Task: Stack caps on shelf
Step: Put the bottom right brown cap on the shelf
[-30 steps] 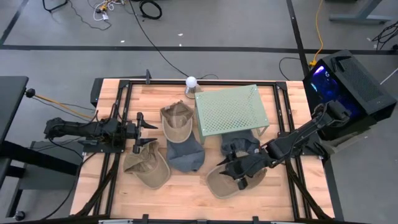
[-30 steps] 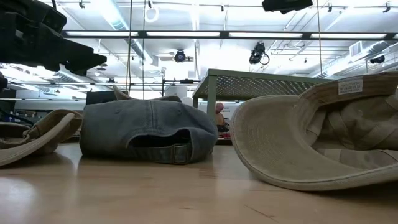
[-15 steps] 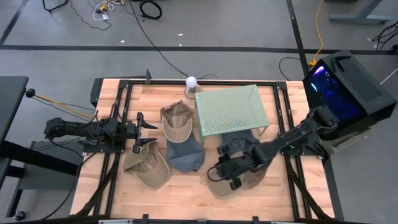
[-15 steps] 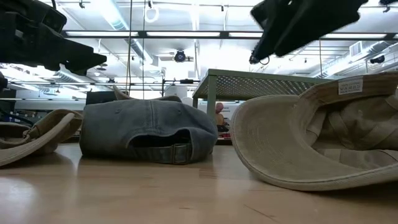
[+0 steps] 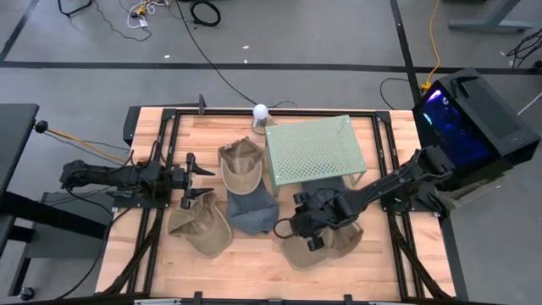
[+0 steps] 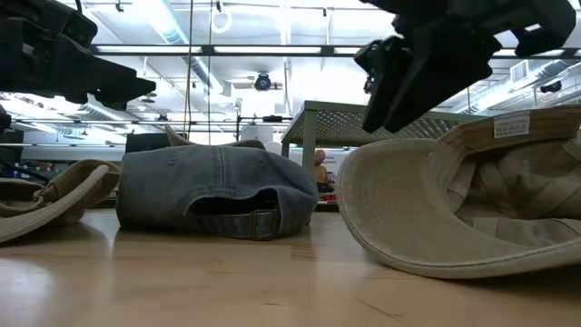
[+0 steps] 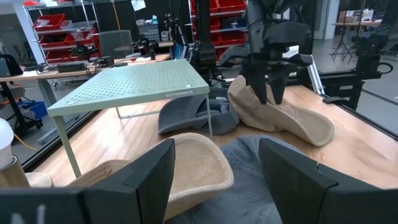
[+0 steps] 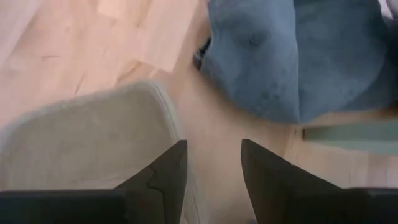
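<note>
Green perforated shelf (image 5: 314, 150) stands bare at twelve o'clock; soft, light caps lie below. Right gripper (image 5: 292, 227), jaws parted and empty, hovers over the upturned tan cap (image 5: 315, 248); its stiffer brim looks the best hold. Left gripper (image 5: 193, 176) waits open at nine.

Five caps (image 5: 251, 209) on table (image 5: 246, 263), one partly under shelf (image 5: 315, 149)

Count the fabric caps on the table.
5: tan fabric cap beside the pale green perforated shelf; blue-grey one in front of it; tan near left; blue-grey under the shelf; tan below the right hand.
</note>
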